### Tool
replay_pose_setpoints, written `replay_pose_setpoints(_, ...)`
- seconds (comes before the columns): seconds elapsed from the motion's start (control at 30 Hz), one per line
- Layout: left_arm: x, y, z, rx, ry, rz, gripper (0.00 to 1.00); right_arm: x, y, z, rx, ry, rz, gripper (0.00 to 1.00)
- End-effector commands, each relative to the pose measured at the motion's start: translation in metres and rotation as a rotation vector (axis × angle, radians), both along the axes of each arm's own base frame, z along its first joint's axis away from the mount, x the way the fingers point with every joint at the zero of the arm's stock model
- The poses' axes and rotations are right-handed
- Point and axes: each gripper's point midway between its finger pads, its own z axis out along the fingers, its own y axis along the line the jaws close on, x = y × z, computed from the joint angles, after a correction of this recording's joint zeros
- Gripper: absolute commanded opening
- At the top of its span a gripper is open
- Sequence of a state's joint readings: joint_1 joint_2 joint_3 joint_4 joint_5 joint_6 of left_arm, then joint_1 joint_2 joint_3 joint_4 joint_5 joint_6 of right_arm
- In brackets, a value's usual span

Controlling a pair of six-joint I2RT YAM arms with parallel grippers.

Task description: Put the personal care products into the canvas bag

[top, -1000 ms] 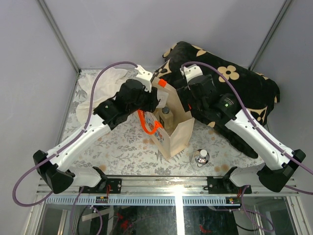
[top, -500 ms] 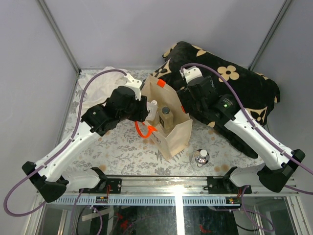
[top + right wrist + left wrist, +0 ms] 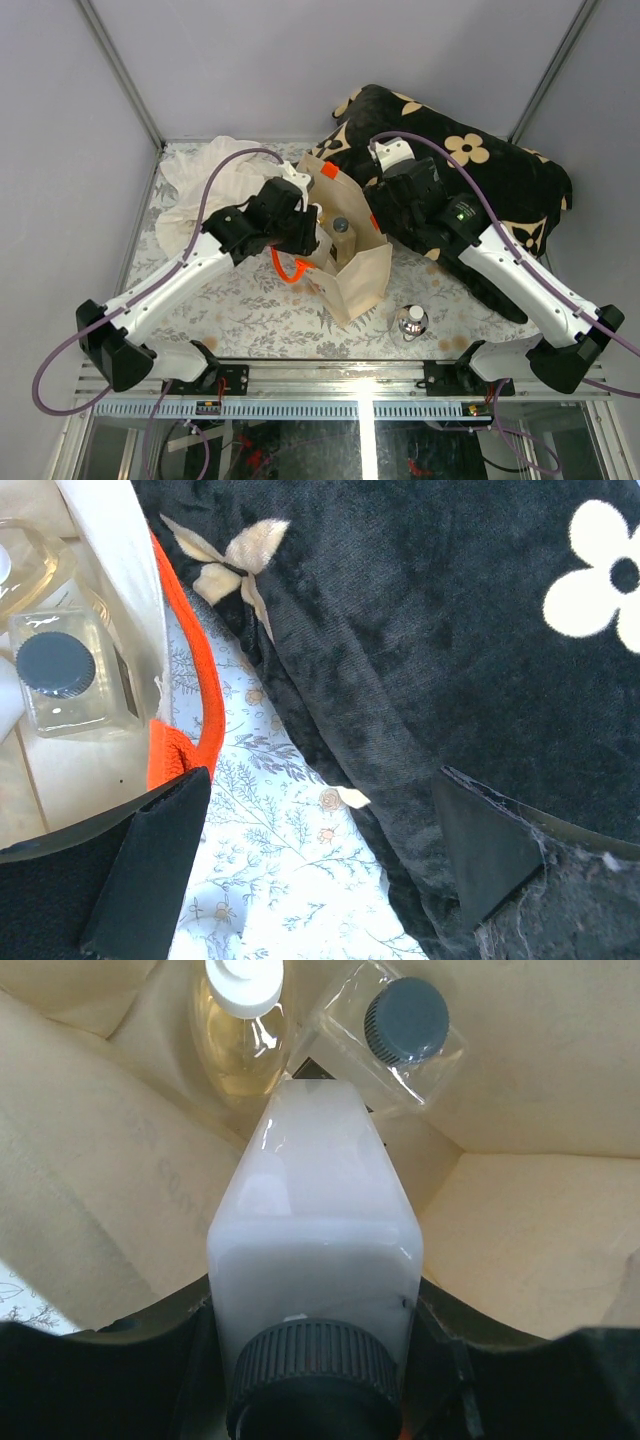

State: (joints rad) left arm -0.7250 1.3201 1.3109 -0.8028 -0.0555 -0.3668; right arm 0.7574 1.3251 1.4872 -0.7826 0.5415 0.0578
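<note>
Nearest us, close to the front edge of the flower-patterned worktop [image 3: 250,310], the squat round clear bottle [image 3: 411,322] stands alone. It is just beside the canvas bag [image 3: 355,275] and outside it. The bag stands upright with its mouth open, and an orange handle [image 3: 290,262] hangs out on its left side.

At that mouth we find the left end effector [image 3: 312,1305] clenched on the whitish bottle [image 3: 315,1210]. It grasps the bottle just past its dark cap, with the base pointing down into the bag. Deeper inside, the amber bottle [image 3: 240,1030] with its white cap and the clear tall bottle [image 3: 395,1040] with its dark cap stand side by side on the bag's floor.

On the bag's right, the right end effector [image 3: 320,775] is released, its fingers spread wide and grasping nothing. It hovers just beside the bag's rim, where the worktop meets the black cushion [image 3: 480,180].

The cushion, with its cream flowers, lies behind and to the right of the bag. Farthest left, we see a white cloth [image 3: 205,185] crumpled in the back corner.
</note>
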Motion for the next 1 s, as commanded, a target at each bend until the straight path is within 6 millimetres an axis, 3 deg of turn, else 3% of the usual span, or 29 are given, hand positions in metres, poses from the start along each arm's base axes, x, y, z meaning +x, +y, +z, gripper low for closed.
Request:
replay_pose_setpoints(0.0,0.024,-0.031,0.036,-0.136,-0.096,-0.013,0.0,-0.001,-0.008,0.012,0.004,-0.039,-0.034,0.99)
replay_pose_setpoints(0.27,0.052,-0.045,0.012,-0.116,-0.126,0.037,0.0,-0.005,-0.025,0.023,0.015,-0.073,-0.129,0.99)
replay_pose_setpoints(0.37,0.061,-0.046,0.009,-0.105,-0.154,0.051,0.23,-0.013,-0.025,0.02,0.035,-0.04,-0.118,0.99)
replay_pose_setpoints(0.43,0.066,-0.047,0.008,-0.094,-0.17,0.055,0.26,-0.019,-0.024,0.017,0.047,-0.007,-0.109,0.99)
replay_pose_setpoints(0.5,0.069,-0.046,0.003,-0.074,-0.171,0.053,0.28,-0.028,-0.024,0.012,0.066,0.035,-0.106,0.99)
replay_pose_setpoints(0.67,0.072,-0.046,-0.012,-0.037,-0.155,0.05,0.49,-0.059,-0.024,-0.009,0.166,0.144,-0.104,1.0)
replay_pose_setpoints(0.8,0.068,-0.047,-0.019,-0.028,-0.124,0.042,0.59,-0.089,-0.029,-0.036,0.221,0.255,-0.116,1.0)
replay_pose_setpoints(0.97,0.047,-0.039,-0.032,0.03,-0.007,0.011,0.57,-0.109,-0.04,-0.057,0.216,0.323,-0.147,1.0)
